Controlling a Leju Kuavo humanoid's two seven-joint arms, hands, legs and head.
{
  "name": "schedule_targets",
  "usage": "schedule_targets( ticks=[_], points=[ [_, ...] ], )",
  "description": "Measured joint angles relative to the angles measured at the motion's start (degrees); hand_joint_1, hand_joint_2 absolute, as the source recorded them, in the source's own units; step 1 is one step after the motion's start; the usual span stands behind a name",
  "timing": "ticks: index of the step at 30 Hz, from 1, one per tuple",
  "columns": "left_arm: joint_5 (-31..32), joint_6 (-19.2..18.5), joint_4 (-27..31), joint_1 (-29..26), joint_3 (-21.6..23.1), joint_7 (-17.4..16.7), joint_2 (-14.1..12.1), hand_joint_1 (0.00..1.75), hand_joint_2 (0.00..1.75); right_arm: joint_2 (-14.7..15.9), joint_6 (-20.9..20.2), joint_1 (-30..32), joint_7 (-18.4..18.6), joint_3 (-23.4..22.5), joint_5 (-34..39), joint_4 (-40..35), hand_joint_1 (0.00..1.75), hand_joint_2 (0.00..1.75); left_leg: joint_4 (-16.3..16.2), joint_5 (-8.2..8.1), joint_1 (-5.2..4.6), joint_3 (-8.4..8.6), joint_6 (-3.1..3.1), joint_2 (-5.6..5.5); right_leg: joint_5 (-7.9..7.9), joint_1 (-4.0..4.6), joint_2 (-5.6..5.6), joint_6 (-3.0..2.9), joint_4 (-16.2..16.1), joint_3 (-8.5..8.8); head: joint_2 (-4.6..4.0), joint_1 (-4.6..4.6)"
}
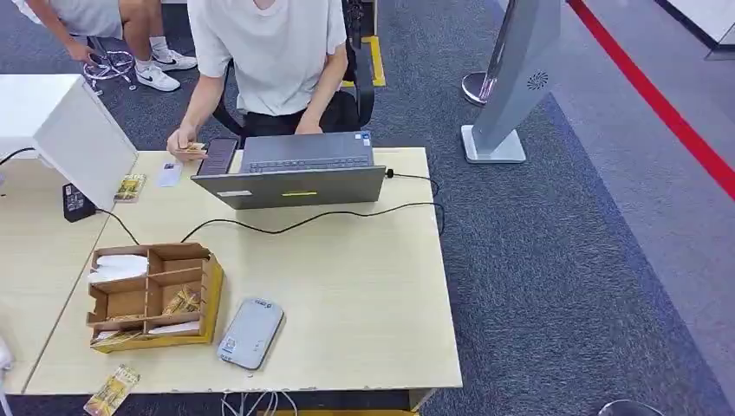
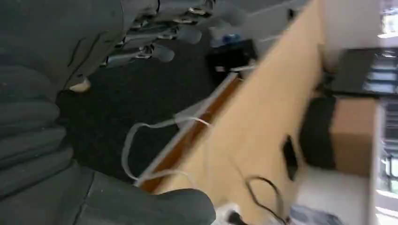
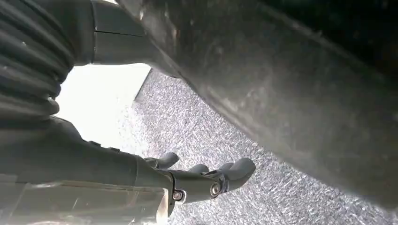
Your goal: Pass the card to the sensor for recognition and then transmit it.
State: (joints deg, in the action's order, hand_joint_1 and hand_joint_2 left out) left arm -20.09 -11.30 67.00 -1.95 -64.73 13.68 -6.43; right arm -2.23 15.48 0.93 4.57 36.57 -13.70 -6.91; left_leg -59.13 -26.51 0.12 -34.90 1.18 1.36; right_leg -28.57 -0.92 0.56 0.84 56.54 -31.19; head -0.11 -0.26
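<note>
We see a pale wood-grain surface point(image 1: 364, 295), smooth and matt, carrying a brown cardboard box point(image 1: 152, 295) and a grey sensor point(image 1: 250, 333) with a smooth plastic look. The laptop point(image 1: 290, 184) looks like matt grey metal, and the floor point(image 1: 555, 286) is rough blue-grey carpet.

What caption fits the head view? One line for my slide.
Cardboard organizer and grey card reader wait on the table while a person works at a laptop.

Uneven brightness, blurred left wrist view
</note>
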Motion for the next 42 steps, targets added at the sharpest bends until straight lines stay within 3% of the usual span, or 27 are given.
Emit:
schedule_targets(
  ticks=[1,2,5,7,12,15,17,24,25,42],
  points=[
    [-0.3,1.4,-3.1,0.9,-1.8,-0.6,0.5,0.0,1.75,0.0,-0.1,-0.1,0.1,0.1,-0.1,0.0,0.0,1.75,0.0,-0.03,0.05,-0.04,0.06,-0.22,-0.1,-0.01,-0.26,0.09,0.0,0.08,0.0,0.09],
    [-0.5,5.3,-7.9,1.5,-5.0,-1.0,1.5,0.0,1.75,0.1,-0.3,-0.2,0.2,0.3,-0.4,0.0,0.0,1.75,0.0,-0.05,0.03,0.0,0.09,-0.37,-0.13,-0.05,-0.41,0.13,0.0,0.17,0.0,0.17],
    [0.9,13.8,-17.4,2.3,-10.1,0.9,5.0,0.0,1.75,0.1,-0.7,-0.5,0.2,0.7,-1.1,-0.3,0.0,1.75,0.0,-0.07,-0.12,0.07,0.18,-0.44,-0.13,-0.22,-0.46,0.21,-0.1,0.26,0.0,0.15],
    [1.8,16.2,-23.1,2.7,-11.9,2.1,7.2,0.0,1.75,0.1,-0.8,-0.5,0.2,0.9,-1.1,-0.4,0.0,1.75,-0.1,-0.08,-0.13,0.04,0.27,-0.56,-0.13,-0.25,-0.54,0.25,-0.1,0.31,0.0,0.17],
    [2.9,18.1,-31.0,4.0,-14.3,3.1,9.5,0.0,1.75,0.2,-1.0,-0.6,0.4,1.3,-1.3,-0.6,0.0,1.75,-0.1,-0.12,-0.13,0.06,0.35,-0.58,-0.01,-0.24,-0.59,0.43,-0.2,0.38,0.0,0.39],
    [5.4,22.3,-36.2,4.8,-14.5,0.6,10.1,0.0,1.75,0.3,-2.7,-0.8,1.9,2.3,-3.4,-0.6,0.0,1.75,-0.1,-0.12,-0.17,0.11,0.36,-0.57,0.0,-0.26,-0.59,0.44,-0.2,0.39,0.0,0.31],
    [6.7,22.2,-40.4,5.2,-14.3,-0.7,10.9,0.0,1.75,0.3,-3.2,-0.9,2.7,3.1,-4.6,-1.0,0.0,1.75,-0.1,-0.1,-0.16,0.12,0.38,-0.57,0.0,-0.27,-0.59,0.44,-0.2,0.39,0.0,0.24],
    [9.1,20.5,-46.0,4.8,-4.7,-2.8,11.9,0.0,1.75,0.7,-5.2,0.0,2.5,0.2,-2.5,-2.9,0.0,1.75,-0.1,-0.11,-0.13,0.12,0.38,-0.56,0.0,-0.24,-0.57,0.44,-0.2,0.39,0.0,0.26],
    [9.4,20.3,-46.3,4.6,-2.8,-3.1,11.9,0.0,1.75,0.8,-5.4,0.2,2.4,-0.6,-2.0,-3.3,0.0,0.0,-0.1,-0.11,-0.13,0.12,0.38,-0.57,-0.01,-0.23,-0.56,0.44,-0.2,0.39,0.0,0.26],
    [14.4,16.1,-46.8,-0.5,27.1,-8.0,10.0,0.0,1.75,2.3,-9.8,3.9,-0.7,-16.4,5.6,-8.4,0.0,0.0,-0.1,-0.13,-0.08,0.13,0.36,-0.56,-0.04,-0.19,-0.56,0.41,-0.2,0.39,0.0,0.26]
  ],
)
